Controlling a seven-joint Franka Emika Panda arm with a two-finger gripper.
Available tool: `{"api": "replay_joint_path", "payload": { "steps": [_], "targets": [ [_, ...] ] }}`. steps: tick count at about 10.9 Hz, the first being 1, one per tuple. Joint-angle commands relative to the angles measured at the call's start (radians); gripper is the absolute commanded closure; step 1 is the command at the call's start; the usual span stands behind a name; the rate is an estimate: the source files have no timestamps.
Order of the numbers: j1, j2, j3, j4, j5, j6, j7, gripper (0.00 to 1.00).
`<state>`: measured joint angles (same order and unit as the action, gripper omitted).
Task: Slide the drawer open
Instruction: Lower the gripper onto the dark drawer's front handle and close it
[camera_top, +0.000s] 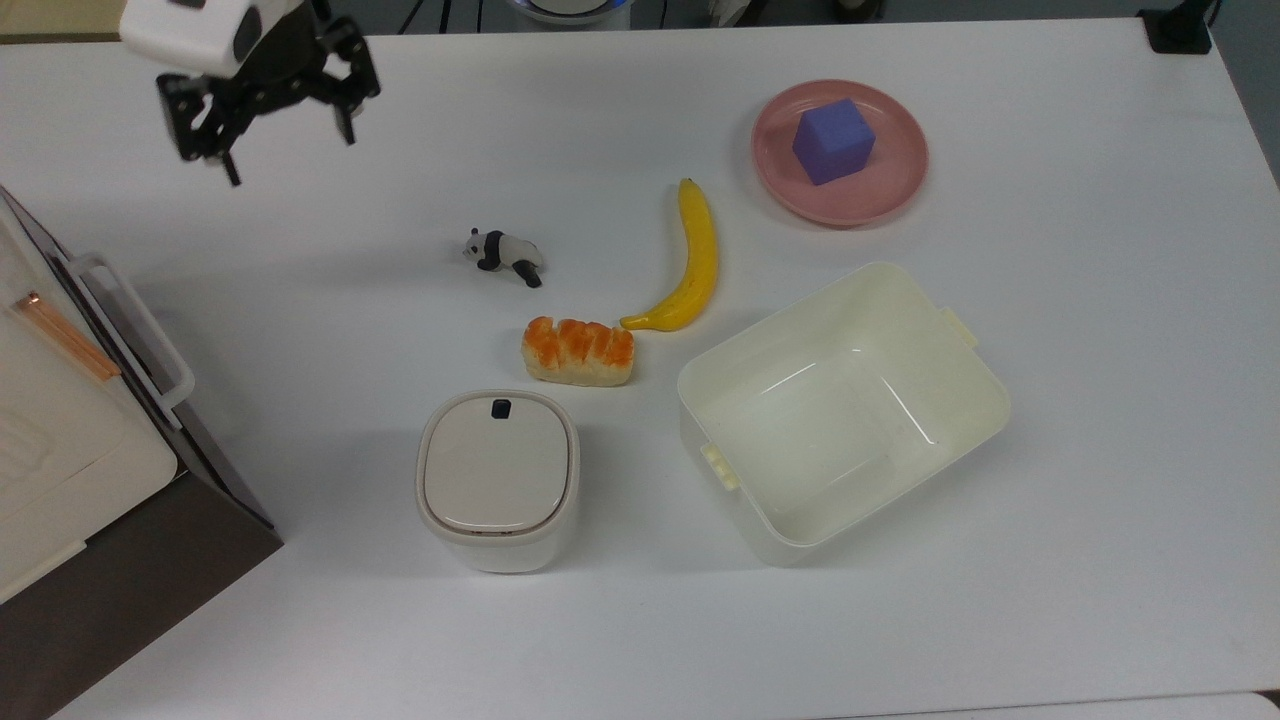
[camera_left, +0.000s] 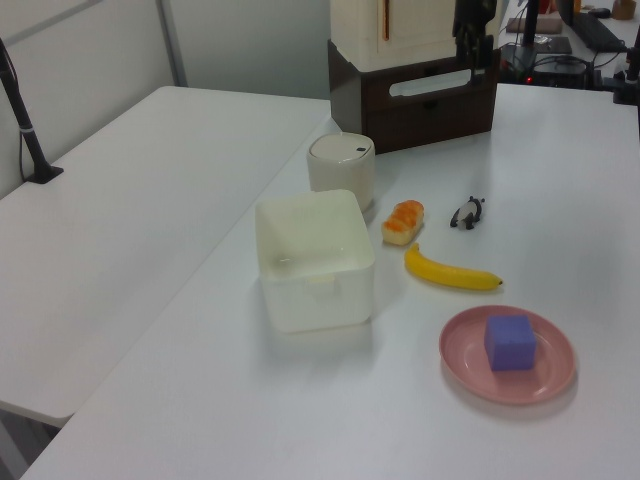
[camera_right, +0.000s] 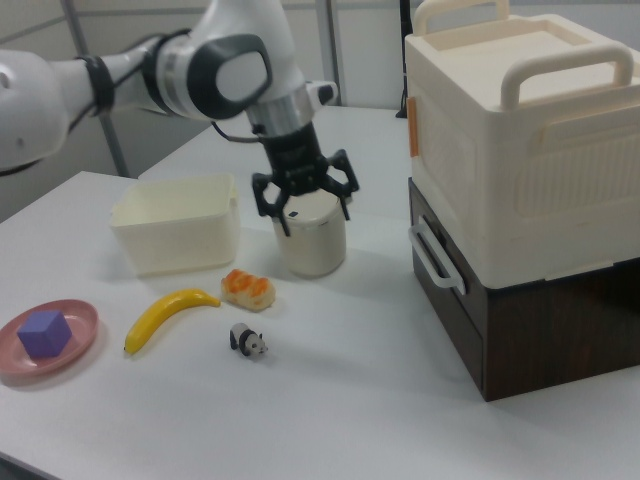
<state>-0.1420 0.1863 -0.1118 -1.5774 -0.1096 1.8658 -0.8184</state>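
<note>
The drawer (camera_top: 120, 375) is a dark brown panel in a wooden cabinet at the top view's left edge, with a white loop handle (camera_top: 135, 330) on its front. It sits flush with the cabinet, as the left view (camera_left: 430, 95) and the right view (camera_right: 445, 285) also show. My gripper (camera_top: 292, 158) hangs open and empty above the table, up and to the right of the handle in the top view. In the right view the gripper (camera_right: 310, 212) is left of the cabinet, in front of the white bin. In the left view the gripper (camera_left: 475, 50) appears over the cabinet's right end.
A cream crate (camera_right: 520, 140) sits on the cabinet. On the table are a toy panda (camera_top: 503, 256), a banana (camera_top: 690, 262), a bread piece (camera_top: 578, 351), a white lidded bin (camera_top: 497, 478), a cream tub (camera_top: 975, 400) and a pink plate (camera_top: 880, 195) holding a purple cube (camera_top: 832, 140).
</note>
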Motion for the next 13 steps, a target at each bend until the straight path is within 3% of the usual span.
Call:
{"api": "replay_joint_path", "payload": {
  "steps": [1, 3, 6, 8, 11, 13],
  "targets": [
    [-0.028, 0.042, 0.0, -0.03, -0.051, 0.149, -0.071, 0.0],
    [-0.048, 0.074, 0.001, -0.049, -0.123, 0.255, -0.076, 0.0],
    [-0.091, 0.125, 0.001, -0.047, -0.153, 0.399, -0.074, 0.0],
    [-0.111, 0.154, 0.001, -0.046, -0.206, 0.49, -0.088, 0.13],
    [-0.116, 0.182, 0.001, -0.044, -0.213, 0.527, -0.087, 0.32],
    [-0.116, 0.197, 0.003, -0.039, -0.222, 0.533, -0.087, 0.34]
  ]
}}
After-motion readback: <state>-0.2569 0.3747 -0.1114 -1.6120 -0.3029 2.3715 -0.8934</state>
